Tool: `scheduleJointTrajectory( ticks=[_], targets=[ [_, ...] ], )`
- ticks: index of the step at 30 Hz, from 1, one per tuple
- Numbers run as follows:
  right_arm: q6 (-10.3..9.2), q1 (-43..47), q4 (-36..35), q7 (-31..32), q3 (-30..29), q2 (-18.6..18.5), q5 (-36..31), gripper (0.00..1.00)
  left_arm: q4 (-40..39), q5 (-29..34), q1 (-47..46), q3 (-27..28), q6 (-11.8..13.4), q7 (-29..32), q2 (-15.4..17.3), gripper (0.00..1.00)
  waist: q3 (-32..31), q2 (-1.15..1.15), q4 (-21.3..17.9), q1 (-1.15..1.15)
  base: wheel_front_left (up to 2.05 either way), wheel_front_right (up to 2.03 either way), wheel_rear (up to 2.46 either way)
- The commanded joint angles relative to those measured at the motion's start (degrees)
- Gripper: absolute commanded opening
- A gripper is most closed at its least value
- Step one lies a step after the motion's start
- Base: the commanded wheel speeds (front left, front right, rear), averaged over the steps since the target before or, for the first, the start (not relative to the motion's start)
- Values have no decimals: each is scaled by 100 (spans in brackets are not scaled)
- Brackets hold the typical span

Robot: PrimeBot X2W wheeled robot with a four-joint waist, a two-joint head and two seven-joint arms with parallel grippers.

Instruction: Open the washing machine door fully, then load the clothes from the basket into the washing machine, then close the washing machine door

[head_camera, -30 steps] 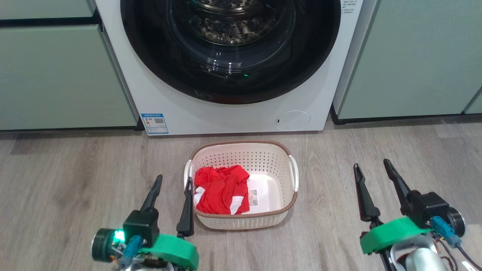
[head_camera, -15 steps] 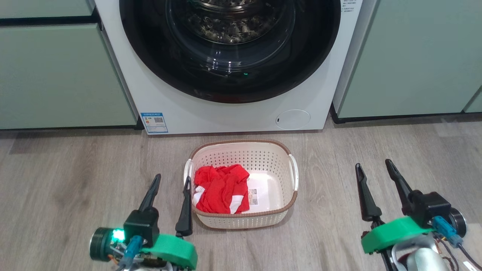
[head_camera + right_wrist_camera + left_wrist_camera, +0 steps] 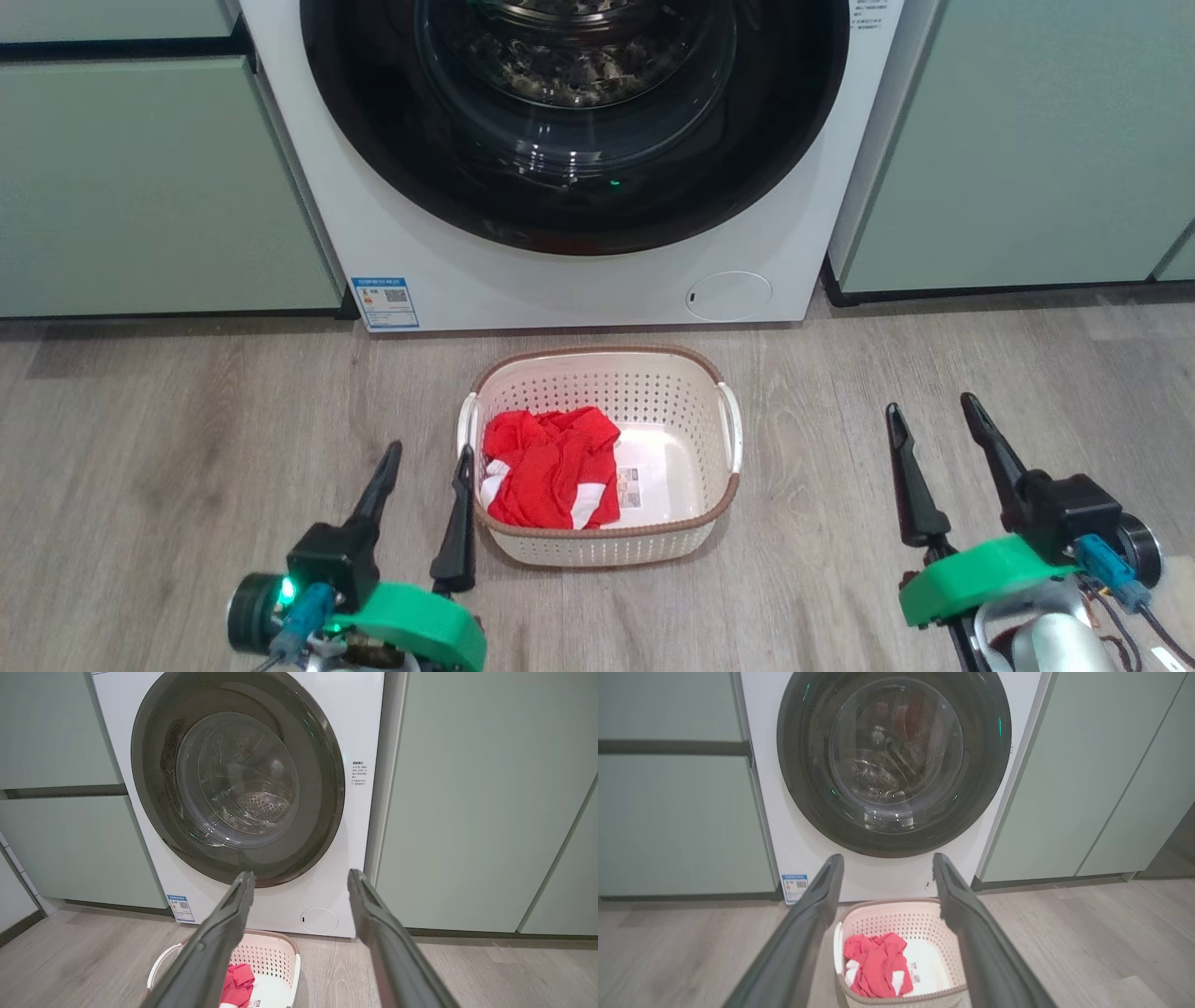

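Your left claw [image 3: 429, 450] has only sunk a touch beside the basket [image 3: 597, 352], it and the right claw [image 3: 929, 403] both spread empty, so the washing machine door [image 3: 574, 201] stands shut, the clothes [image 3: 551, 467] lie in the basket, and opening hasn't begun.

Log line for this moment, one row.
door shut | clothes in basket | left gripper open, empty | right gripper open, empty
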Motion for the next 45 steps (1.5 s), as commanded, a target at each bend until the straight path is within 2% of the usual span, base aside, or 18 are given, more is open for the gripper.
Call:
scheduleJointTrajectory(
  ticks=[1, 13, 34, 45],
  targets=[
    [-1, -251, -198, -54, 156, -74, -40, 100, -73, -166, -140, 176, -80, -72, 16, 100, -4, 0, 0, 0, 0, 0, 0],
    [-1, -238, -175, -54, 187, -74, -57, 100, 82, -426, -172, 208, -337, -72, 16, 100, -12, 0, -9, 0, 35, 35, -70],
    [-1, -243, -99, -54, 153, -74, -90, 100, 42, -422, -180, 210, -321, -72, 16, 100, 11, 0, 3, 0, 117, 117, -234],
    [-1, -269, -41, -54, 140, -74, -78, 100, -293, -70, -199, 248, -213, -72, 16, 100, 24, 0, 0, 0, 89, 89, -178]
  ],
)
